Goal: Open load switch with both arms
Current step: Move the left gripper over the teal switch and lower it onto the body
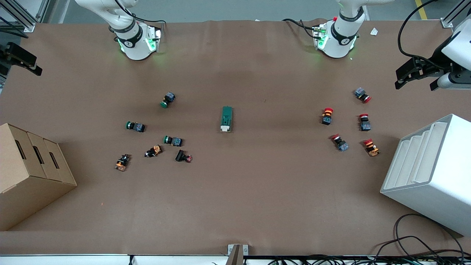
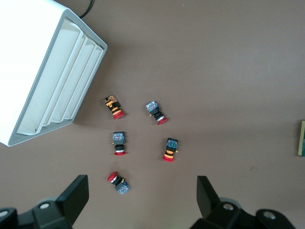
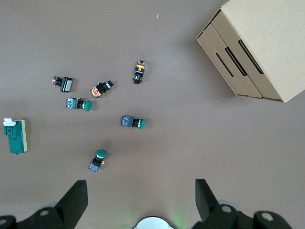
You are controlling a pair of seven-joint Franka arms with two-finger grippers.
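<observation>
The load switch (image 1: 226,119), a dark-green block with a white lever end, lies flat at the table's middle, with nothing touching it. The right wrist view shows it whole (image 3: 15,136); only its edge (image 2: 302,138) appears in the left wrist view. My left gripper (image 1: 417,75) hangs open high over the left arm's end of the table, its fingers (image 2: 76,195) wide apart above the red push-buttons (image 2: 118,182). My right gripper (image 1: 22,60) hangs open high over the right arm's end, fingers (image 3: 76,198) spread above the green push-buttons (image 3: 97,161). Both are empty.
Several red-capped buttons (image 1: 344,127) lie toward the left arm's end, next to a white slotted rack (image 1: 428,169). Green, orange and black buttons (image 1: 154,138) lie toward the right arm's end, near a cardboard box (image 1: 29,173). Cables trail along the table's edge nearest the camera.
</observation>
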